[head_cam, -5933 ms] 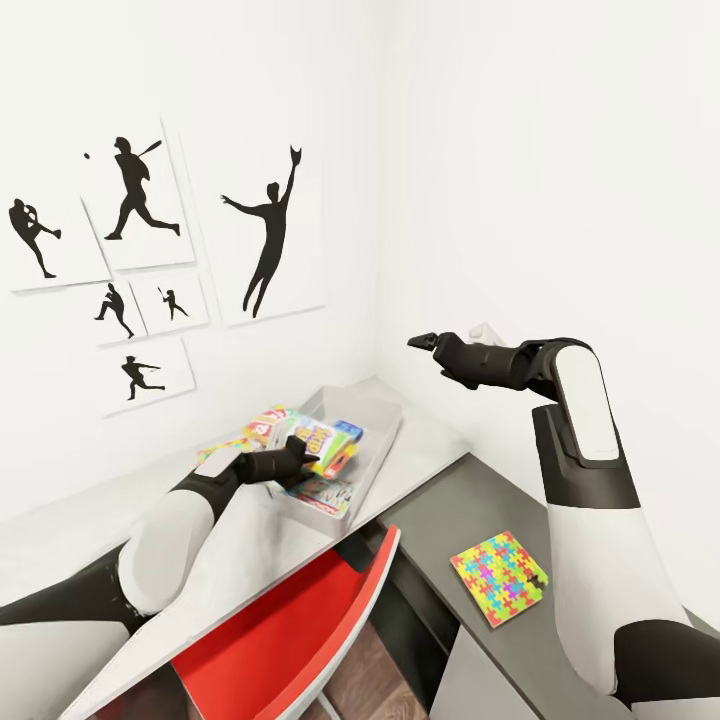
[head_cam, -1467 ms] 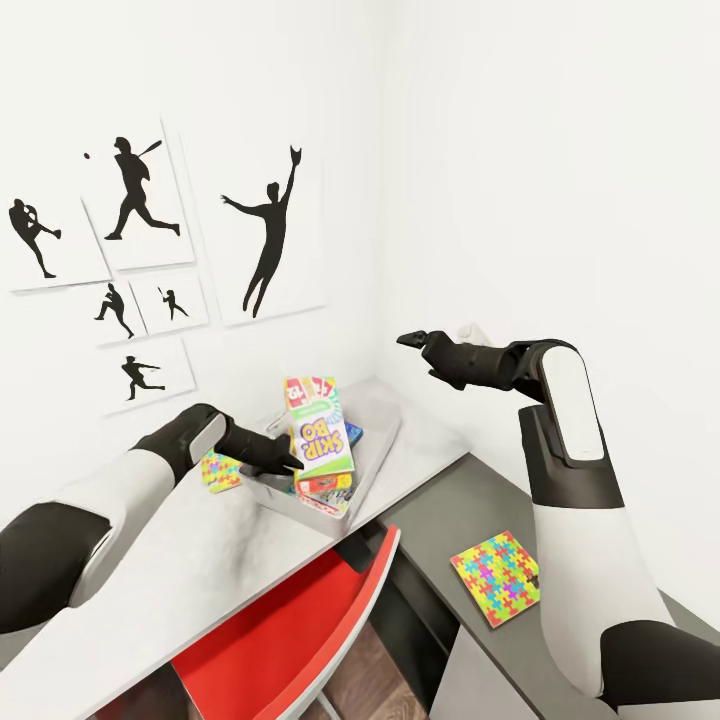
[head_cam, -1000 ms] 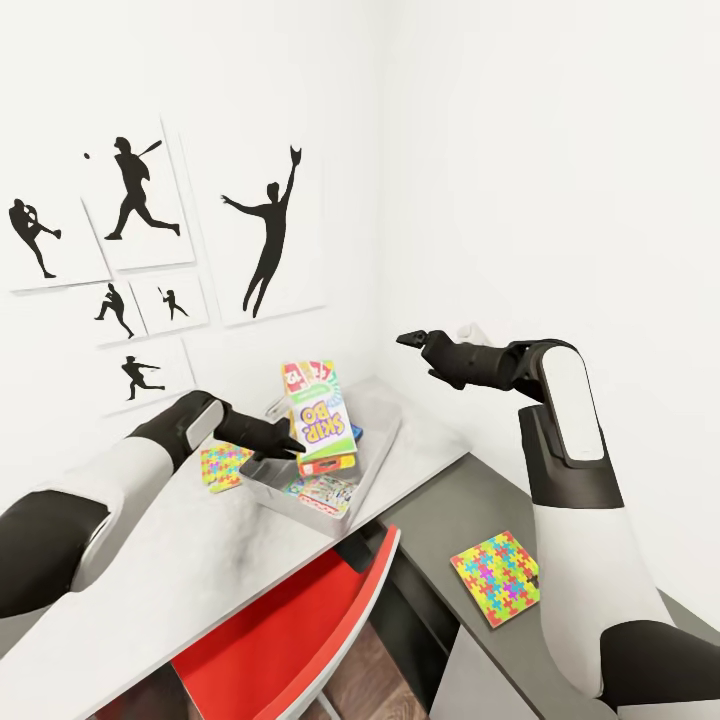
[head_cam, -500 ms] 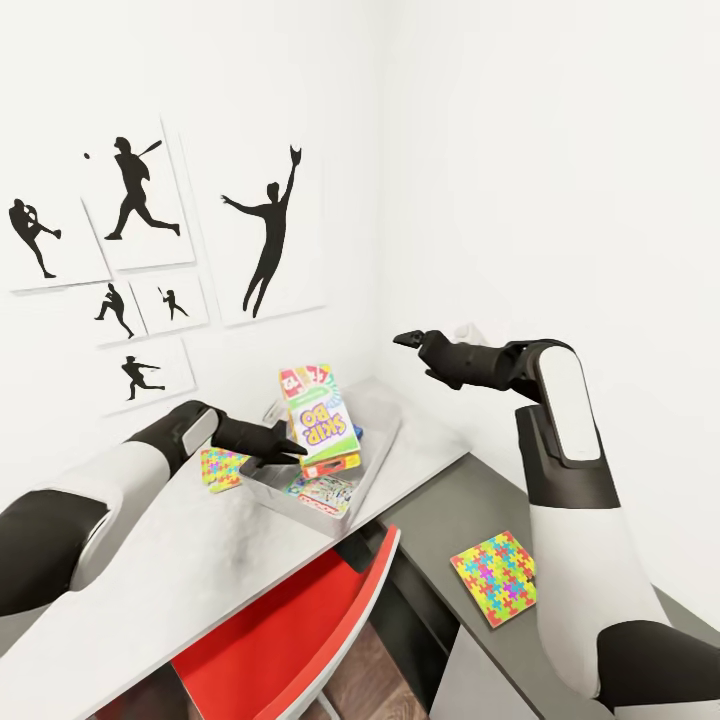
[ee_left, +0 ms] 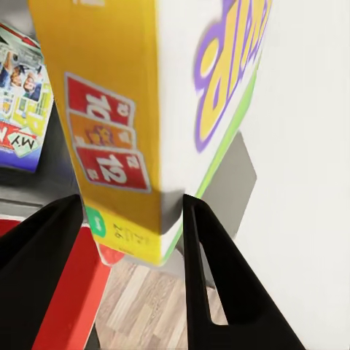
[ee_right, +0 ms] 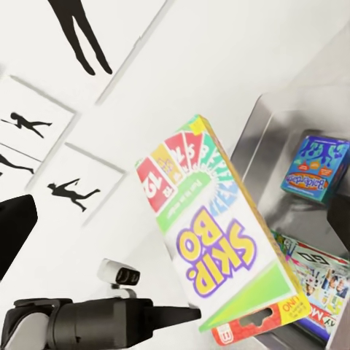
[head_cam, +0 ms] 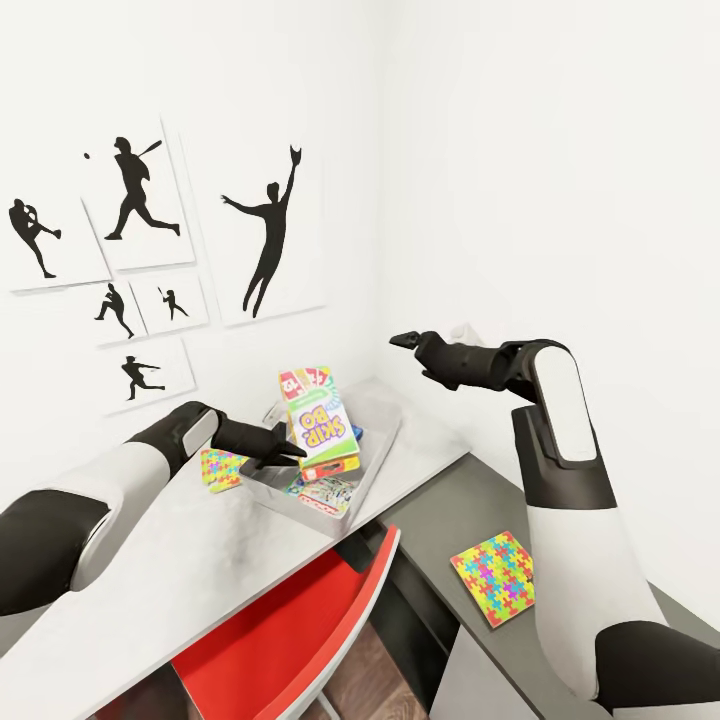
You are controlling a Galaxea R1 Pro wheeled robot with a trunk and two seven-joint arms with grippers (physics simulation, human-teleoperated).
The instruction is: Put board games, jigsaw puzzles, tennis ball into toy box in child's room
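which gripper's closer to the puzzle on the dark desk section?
Right, by a small margin. The right gripper hangs high above the table, up and back from the jigsaw puzzle. The left gripper is across at the toy box, at the Skip-Bo box.

Toy box (head_cam: 375,462) on table (head_cam: 200,570) w/ board game (head_cam: 318,420) held tilted above; jigsaw puzzle (head_cam: 220,470) just left, another (head_cam: 497,577) on lower section, right.

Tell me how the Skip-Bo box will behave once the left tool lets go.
The Skip-Bo box is held tilted above the toy box, so it will probably drop. It looks like stiff, light card. The left tool pinches only one lower corner, so it may pivot.
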